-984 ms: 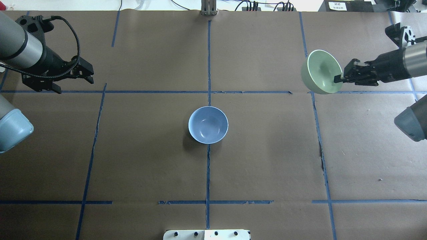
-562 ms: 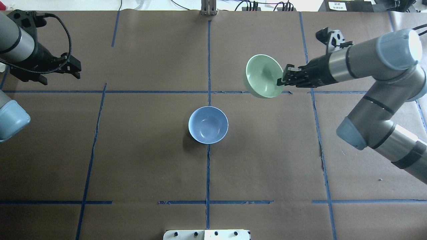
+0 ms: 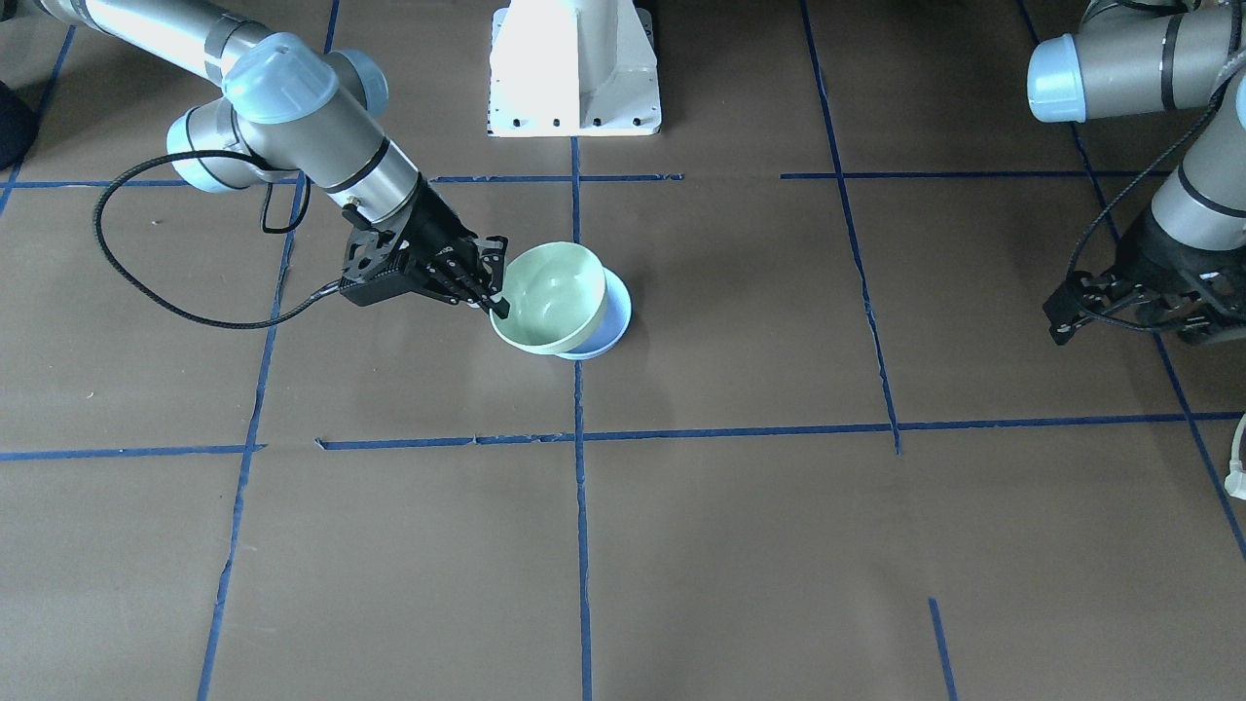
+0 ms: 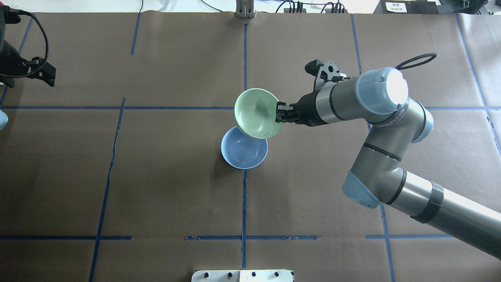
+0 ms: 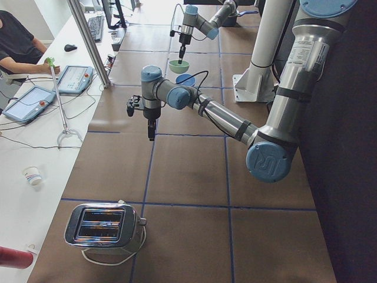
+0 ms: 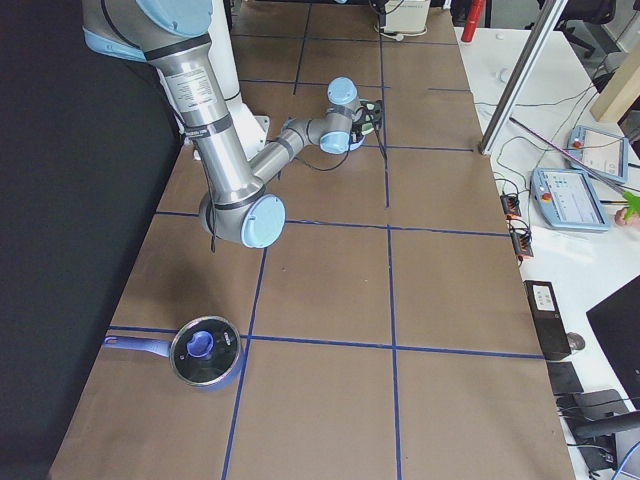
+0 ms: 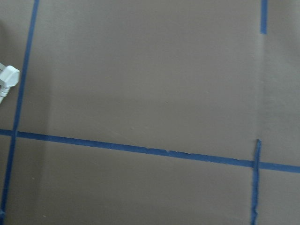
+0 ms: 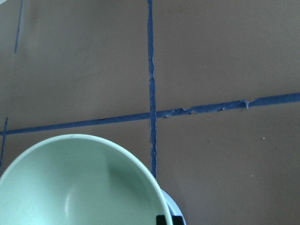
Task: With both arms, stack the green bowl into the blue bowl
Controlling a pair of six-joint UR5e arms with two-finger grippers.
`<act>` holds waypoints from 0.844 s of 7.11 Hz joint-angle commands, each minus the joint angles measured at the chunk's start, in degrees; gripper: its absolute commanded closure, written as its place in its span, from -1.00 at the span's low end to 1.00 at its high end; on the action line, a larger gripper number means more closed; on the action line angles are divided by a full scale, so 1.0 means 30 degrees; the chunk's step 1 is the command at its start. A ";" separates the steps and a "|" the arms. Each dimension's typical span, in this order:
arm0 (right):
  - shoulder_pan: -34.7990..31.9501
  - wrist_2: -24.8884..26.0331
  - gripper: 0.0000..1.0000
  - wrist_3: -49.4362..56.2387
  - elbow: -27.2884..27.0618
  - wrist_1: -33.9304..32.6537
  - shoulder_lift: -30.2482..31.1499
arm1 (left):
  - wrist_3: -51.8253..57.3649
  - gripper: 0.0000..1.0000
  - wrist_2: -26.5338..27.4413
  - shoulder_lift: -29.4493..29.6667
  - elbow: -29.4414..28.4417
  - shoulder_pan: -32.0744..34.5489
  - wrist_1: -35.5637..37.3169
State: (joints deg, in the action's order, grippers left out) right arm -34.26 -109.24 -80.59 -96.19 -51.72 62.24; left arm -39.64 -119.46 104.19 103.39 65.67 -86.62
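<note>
Change: in the last sec I've swung the green bowl in from the counter's right side to centre. In overhead view it now overlaps the blue bowl's far rim.
R gripper: clamped on green bowl's rim; bowl tilted, off the counter.
Blue bowl: upright on the centre tape line, hasn't shifted.
L gripper: pulled back to the far left edge, holding nothing; wide open.
Meaning: carry nearly done, not stacked yet. My guess at next step: centre over blue, level, lower, release.
Risk: tilted rim could clip blue & nudge it.
</note>
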 commanded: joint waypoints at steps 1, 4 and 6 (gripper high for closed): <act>0.0841 0.0376 0.99 -0.0002 0.0013 -0.0277 0.0026 | 0.0382 -1.00 -0.0025 -0.0013 -0.0332 0.0315 -0.0042; 0.0989 0.0406 0.75 -0.0002 0.0158 -0.0396 -0.0323 | 0.0411 -1.00 0.0004 -0.0013 -0.0390 0.0461 -0.0042; 0.1048 0.1189 -0.99 -0.2035 0.0130 -0.0193 -0.0589 | 0.0411 -1.00 0.0004 -0.0013 -0.0449 0.0462 -0.0071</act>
State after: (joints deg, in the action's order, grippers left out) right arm -31.23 -107.42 -82.45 -95.78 -52.76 60.77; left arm -38.41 -119.45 104.15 102.11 67.01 -86.81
